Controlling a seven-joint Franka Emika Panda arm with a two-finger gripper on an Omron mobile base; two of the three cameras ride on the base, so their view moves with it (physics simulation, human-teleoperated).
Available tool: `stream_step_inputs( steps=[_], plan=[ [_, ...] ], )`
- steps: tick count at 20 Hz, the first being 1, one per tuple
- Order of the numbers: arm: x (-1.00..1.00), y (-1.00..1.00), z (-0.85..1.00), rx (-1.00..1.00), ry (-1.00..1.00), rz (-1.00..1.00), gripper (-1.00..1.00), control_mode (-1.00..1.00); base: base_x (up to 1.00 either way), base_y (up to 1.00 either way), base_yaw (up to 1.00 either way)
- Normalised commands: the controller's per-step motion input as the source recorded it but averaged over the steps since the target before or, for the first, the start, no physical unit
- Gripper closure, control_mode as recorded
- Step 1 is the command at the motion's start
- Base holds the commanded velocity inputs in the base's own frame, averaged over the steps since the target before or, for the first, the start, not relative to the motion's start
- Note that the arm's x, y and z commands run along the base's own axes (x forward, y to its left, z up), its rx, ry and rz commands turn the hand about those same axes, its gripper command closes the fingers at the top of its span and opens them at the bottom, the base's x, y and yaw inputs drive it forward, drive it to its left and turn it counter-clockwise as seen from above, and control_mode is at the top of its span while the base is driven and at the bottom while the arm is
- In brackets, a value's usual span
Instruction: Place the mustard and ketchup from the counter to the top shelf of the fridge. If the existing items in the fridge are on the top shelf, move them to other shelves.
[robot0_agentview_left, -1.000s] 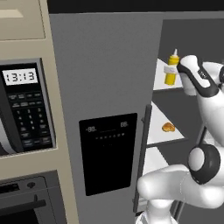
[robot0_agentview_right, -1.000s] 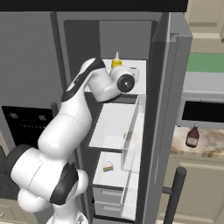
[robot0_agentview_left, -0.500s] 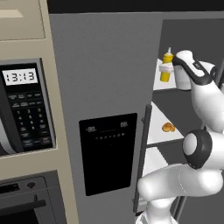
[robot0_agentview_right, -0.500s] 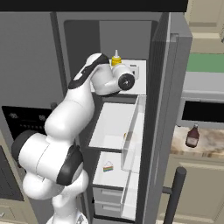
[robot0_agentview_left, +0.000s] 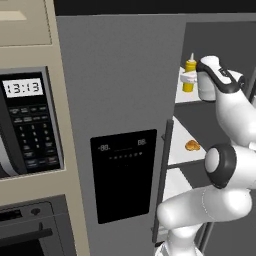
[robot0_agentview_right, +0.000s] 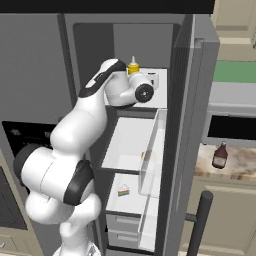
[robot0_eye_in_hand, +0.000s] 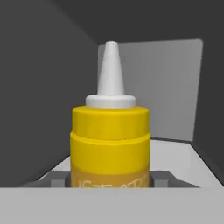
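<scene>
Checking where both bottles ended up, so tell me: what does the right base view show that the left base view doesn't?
Right base view: the ketchup on the counter, and a small slice low in the fridge. Left base view: the microwave with its clock. Both: the mustard upright on the top shelf, the gripper straddling it.

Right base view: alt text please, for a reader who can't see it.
A white robot arm reaches into the open fridge, its gripper at the yellow mustard standing upright on the top shelf. The ketchup stands on the counter to the right.
</scene>
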Motion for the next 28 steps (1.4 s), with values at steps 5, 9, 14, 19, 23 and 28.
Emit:
stream_step_inputs(
  steps=[5, 9, 14, 19, 23, 28],
  plan=[
    [-0.11, 0.00, 0.16, 0.01, 0.00, 0.00, -1.00, -1.00, 0.00, 0.00, 0.00],
    [-0.53, -0.03, 0.44, 0.03, 0.00, -0.03, -1.00, -1.00, 0.00, 0.00, 0.00],
    [-0.91, -0.08, 0.64, 0.02, 0.00, -0.07, -1.00, -1.00, 0.00, 0.00, 0.00],
    [-1.00, -0.07, 0.67, 0.00, 0.00, -0.07, -1.00, -1.00, 0.00, 0.00, 0.00],
    [-1.00, -0.03, 0.48, -0.02, 0.00, -0.05, -1.00, -1.00, 0.00, 0.00, 0.00],
    [-1.00, 0.00, 0.04, -0.11, 0.00, -0.01, -1.00, -1.00, 0.00, 0.00, 0.00]
  ],
)
